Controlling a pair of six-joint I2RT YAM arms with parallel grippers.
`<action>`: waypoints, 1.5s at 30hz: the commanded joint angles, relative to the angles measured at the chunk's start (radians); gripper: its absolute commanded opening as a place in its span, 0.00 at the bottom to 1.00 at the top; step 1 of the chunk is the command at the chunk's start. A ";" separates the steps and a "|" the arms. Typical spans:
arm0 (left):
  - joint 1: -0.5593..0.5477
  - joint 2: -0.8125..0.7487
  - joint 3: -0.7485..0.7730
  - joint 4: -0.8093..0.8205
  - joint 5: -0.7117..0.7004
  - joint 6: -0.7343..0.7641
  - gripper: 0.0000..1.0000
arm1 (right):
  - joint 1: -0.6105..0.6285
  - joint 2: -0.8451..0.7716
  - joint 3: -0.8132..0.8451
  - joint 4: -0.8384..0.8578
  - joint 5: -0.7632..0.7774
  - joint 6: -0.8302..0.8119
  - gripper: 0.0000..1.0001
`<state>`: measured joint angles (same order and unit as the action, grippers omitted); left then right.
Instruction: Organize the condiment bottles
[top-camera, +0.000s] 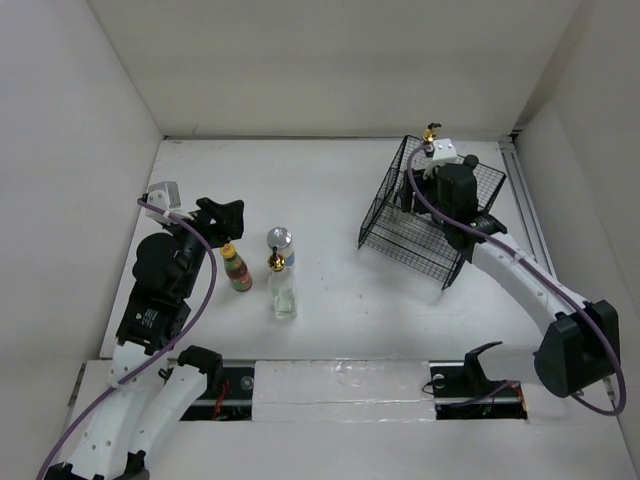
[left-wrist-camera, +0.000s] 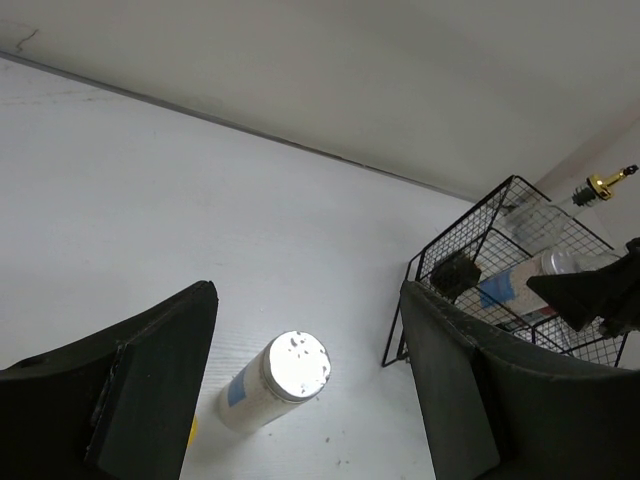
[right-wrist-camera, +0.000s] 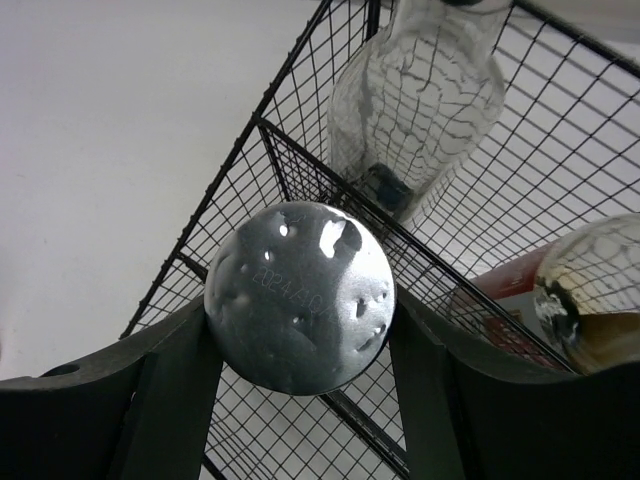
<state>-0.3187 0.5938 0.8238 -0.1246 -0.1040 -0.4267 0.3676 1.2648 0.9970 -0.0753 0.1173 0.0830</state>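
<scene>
- Nearest the arm bases, L side of the table (top-camera: 340, 190): three condiment bottles stand upright in a tight group, all outside the basket. These are the near clear bottle (top-camera: 282, 295) w/ gold spout, the sauce bottle (top-camera: 237, 268) w/ yellow cap, and the free jar (top-camera: 280, 243) w/ silver lid.
- L gripper (left-wrist-camera: 305, 300): fingers spread wide, nothing held, hanging just beyond the sauce bottle.
- Risk, L side: the group is packed close. Going in w/ jaws this wide could clip a neighbour. The tall clear bottle looks the likeliest to topple.
- Farther out, R side: black wire basket (top-camera: 410, 240). R gripper (right-wrist-camera: 300, 325) is over it, closed on the held jar (right-wrist-camera: 295, 280), pads touching both sides of the silver lid.
- Risk, R side: a basket wire runs right behind the lid, so I cannot tell if the jar clears that wall. Set down on wire, it would tilt or drag the basket. The round, smooth lid may also slip in the pads.
- Risk, neighbours: the far clear bottle (right-wrist-camera: 420, 90) and the red-label bottle (right-wrist-camera: 585, 290) sit close by, so a sideways drift would knock them.
- Views: top cam gives the overall layout, but the R arm hides the held jar. Only the R wrist cam shows the grip up close.
- Views, cont.: L wrist cam confirms the open jaws and shows the free jar's lid, but not the rest of its group plainly.
</scene>
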 joint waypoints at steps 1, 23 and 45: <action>0.004 0.001 0.000 0.034 0.018 0.009 0.70 | 0.010 0.027 0.021 0.117 -0.031 0.020 0.66; 0.004 0.001 0.000 0.034 0.018 0.009 0.70 | 0.103 -0.050 0.107 0.095 0.025 -0.025 0.99; 0.036 0.001 0.000 0.034 0.003 0.000 0.69 | 0.692 0.083 0.123 0.121 -0.485 -0.281 0.92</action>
<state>-0.2859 0.5934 0.8238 -0.1246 -0.1059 -0.4271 1.0454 1.3380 1.0653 -0.0334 -0.3492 -0.1669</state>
